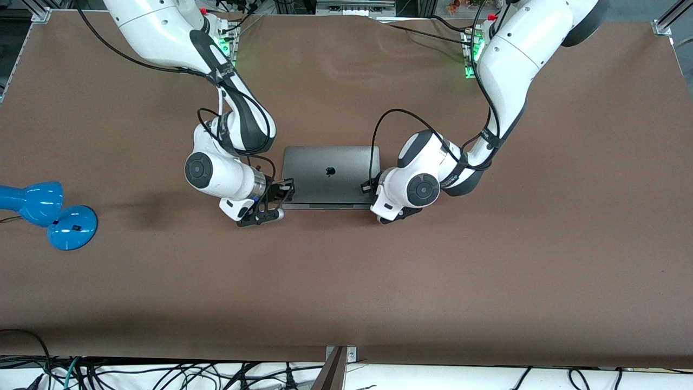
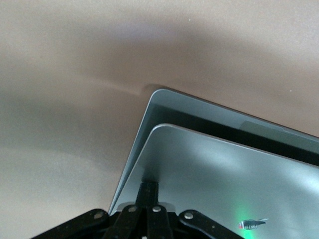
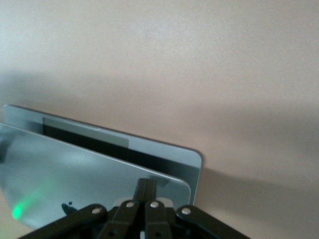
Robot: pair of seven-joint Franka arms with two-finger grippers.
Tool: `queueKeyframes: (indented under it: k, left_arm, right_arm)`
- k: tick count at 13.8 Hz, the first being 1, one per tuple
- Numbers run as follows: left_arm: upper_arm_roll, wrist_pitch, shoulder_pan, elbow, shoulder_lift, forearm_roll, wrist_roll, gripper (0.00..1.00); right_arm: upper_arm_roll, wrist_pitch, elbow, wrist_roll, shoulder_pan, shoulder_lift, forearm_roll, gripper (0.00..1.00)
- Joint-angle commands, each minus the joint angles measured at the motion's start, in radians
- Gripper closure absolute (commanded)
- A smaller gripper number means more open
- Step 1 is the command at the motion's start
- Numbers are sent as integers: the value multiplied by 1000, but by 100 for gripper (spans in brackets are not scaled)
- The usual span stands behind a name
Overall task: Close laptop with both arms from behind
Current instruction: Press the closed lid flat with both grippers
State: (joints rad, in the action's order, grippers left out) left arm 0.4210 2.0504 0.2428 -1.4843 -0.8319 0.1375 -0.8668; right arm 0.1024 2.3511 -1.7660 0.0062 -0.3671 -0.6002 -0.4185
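The space-grey laptop (image 1: 330, 173) lies mid-table, its lid with the dark apple logo tipped low over the base, leaving a narrow gap. My right gripper (image 1: 285, 189) is shut, its fingertips pressed on the back of the lid at the corner toward the right arm's end. In the right wrist view the gripper (image 3: 146, 183) rests on the lid (image 3: 75, 174), with the base (image 3: 192, 167) showing past it. My left gripper (image 1: 368, 188) is shut on nothing and presses the lid's other corner. In the left wrist view it (image 2: 149, 185) touches the lid (image 2: 224, 179) above the base (image 2: 164, 102).
A blue desk lamp (image 1: 48, 212) lies on the brown table (image 1: 346, 281) toward the right arm's end, well away from the laptop. Cables (image 1: 162, 374) hang past the table edge nearest the front camera.
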Motion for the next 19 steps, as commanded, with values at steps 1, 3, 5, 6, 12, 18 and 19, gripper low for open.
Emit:
queueKeyframes:
  k: [1, 3, 5, 6, 12, 18, 19]
  left_arm:
    - [-7, 1, 13, 42, -32, -29, 9, 100]
    - [-7, 1, 13, 42, -38, -30, 9, 100]
    - [-7, 28, 13, 42, -45, -39, 9, 100]
    - [-7, 33, 13, 42, -55, -55, 6, 100]
    - [-7, 36, 13, 42, -65, -73, 8, 67]
    - [-7, 34, 13, 41, -65, -133, 8, 0]
    - [-7, 34, 13, 41, -65, -133, 8, 0]
  right_arm:
    - [-4, 37, 26, -17, -9, -46, 7, 100]
    - [-6, 48, 26, -25, -12, -58, 6, 100]
    - [-6, 63, 26, -26, -15, -67, 6, 100]
    - [-4, 74, 26, -26, -16, -72, 6, 100]
    - [-6, 103, 28, -25, -29, -93, 4, 100]
    - [-6, 88, 68, 77, -32, -56, -9, 67]
    - [-6, 59, 68, 151, -32, -38, -8, 36]
